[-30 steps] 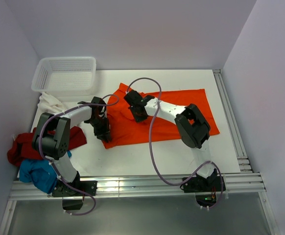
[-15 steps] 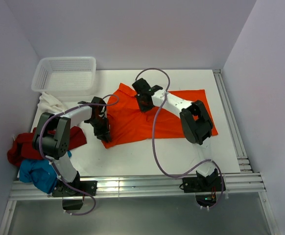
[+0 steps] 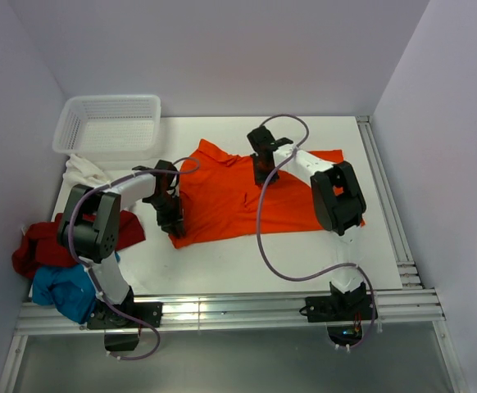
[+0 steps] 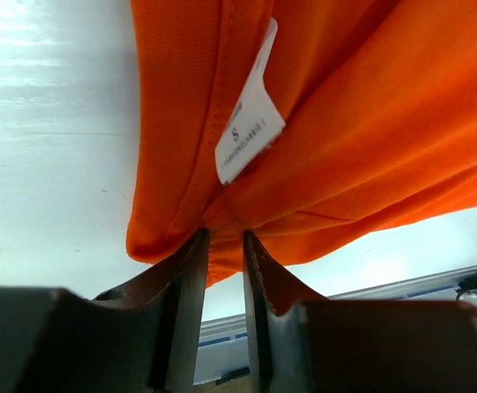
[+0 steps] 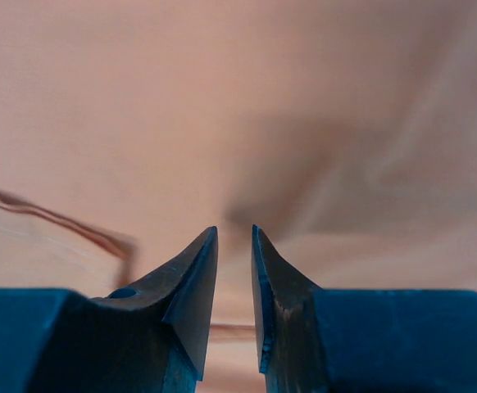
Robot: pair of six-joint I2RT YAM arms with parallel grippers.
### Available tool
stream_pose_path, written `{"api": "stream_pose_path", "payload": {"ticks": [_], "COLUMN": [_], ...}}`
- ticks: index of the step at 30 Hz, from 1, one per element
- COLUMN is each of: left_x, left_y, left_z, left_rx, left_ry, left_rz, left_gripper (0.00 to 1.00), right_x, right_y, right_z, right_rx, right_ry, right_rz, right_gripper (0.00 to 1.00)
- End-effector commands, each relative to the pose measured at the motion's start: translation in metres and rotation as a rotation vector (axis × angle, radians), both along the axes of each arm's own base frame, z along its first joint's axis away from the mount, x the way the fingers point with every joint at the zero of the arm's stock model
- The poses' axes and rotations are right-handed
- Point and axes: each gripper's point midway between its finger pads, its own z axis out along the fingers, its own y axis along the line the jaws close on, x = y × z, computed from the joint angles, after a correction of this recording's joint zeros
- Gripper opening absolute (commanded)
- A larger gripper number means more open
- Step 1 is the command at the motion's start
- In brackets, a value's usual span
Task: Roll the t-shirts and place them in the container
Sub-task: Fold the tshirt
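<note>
Top external shows the orange shirt spread flat mid-desk, with the red shirt, blue shirt and white shirt heaped off at its 9 o'clock. My left pincer is slightly parted over its 8 o'clock corner, cloth unpinched beneath the jaws below the label. My right pincer, toward 12 o'clock, hangs slightly parted and empty over the cloth. I judge it light, limp and slippery: best taken by hems and corners.

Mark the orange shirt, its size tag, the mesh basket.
Orange collared cloth t-shirt (image 3: 219, 198), top view, middle.
White size tag (image 4: 247, 131), left wrist view, centre.
White plastic mesh basket (image 3: 107, 146), top view, near wall.
</note>
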Motion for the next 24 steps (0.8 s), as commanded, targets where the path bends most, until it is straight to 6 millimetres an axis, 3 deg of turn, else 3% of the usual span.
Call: {"api": "stream_pose_path", "payload": {"ticks": [1, 2, 4, 5, 6, 7, 9, 10, 11, 12, 13, 14, 19, 24], "left_x": [0.008, 0.013, 0.017, 0.022, 0.025, 0.025, 0.032, 0.033, 0.035, 0.034, 0.035, 0.033, 0.029, 0.024], "left_y": [0.011, 0.011, 0.009, 0.007, 0.006, 0.007, 0.005, 0.004, 0.004, 0.005, 0.006, 0.007, 0.006, 0.005], "left_z": [0.000, 0.003, 0.009, 0.014, 0.016, 0.019, 0.025, 0.027, 0.029, 0.029, 0.030, 0.028, 0.028, 0.027], "left_rx": [0.071, 0.071, 0.066, 0.061, 0.059, 0.060, 0.055, 0.054, 0.056, 0.057, 0.062, 0.066, 0.052, 0.037], "left_ry": [-0.022, -0.034, -0.046, -0.061, -0.070, -0.068, -0.092, -0.099, -0.104, -0.104, -0.107, -0.099, -0.107, -0.103], "left_rz": [-0.034, -0.035, -0.033, -0.032, -0.032, -0.029, -0.029, -0.030, -0.027, -0.027, -0.026, -0.027, -0.025, -0.028], "left_gripper": [0.30, 0.31, 0.32, 0.34, 0.35, 0.37, 0.39, 0.40, 0.41, 0.42, 0.42, 0.42, 0.42, 0.42], "right_x": [-0.011, -0.015, -0.022, -0.034, -0.042, -0.053, -0.063, -0.078, -0.079, -0.085, -0.097, -0.099, -0.127, -0.145], "right_y": [-0.022, -0.025, -0.050, -0.058, -0.066, -0.091, -0.110, -0.122, -0.143, -0.152, -0.162, -0.180, -0.227, -0.266], "right_z": [0.031, 0.046, 0.052, 0.059, 0.060, 0.061, 0.062, 0.051, 0.060, 0.059, 0.048, 0.052, 0.033, 0.039], "right_rx": [0.057, 0.097, 0.129, 0.178, 0.215, 0.239, 0.300, 0.304, 0.337, 0.357, 0.365, 0.388, 0.380, 0.348], "right_ry": [-0.031, -0.050, -0.041, -0.036, -0.021, -0.013, -0.006, 0.028, -0.005, -0.002, 0.022, -0.003, -0.013, -0.079], "right_rz": [-0.072, -0.099, -0.177, -0.218, -0.248, -0.315, -0.396, -0.442, -0.523, -0.560, -0.607, -0.669, -0.871, -1.035], "right_gripper": [0.30, 0.31, 0.32, 0.36, 0.39, 0.42, 0.47, 0.51, 0.63, 0.64, 0.78, 0.80, 0.79, 0.74]}}
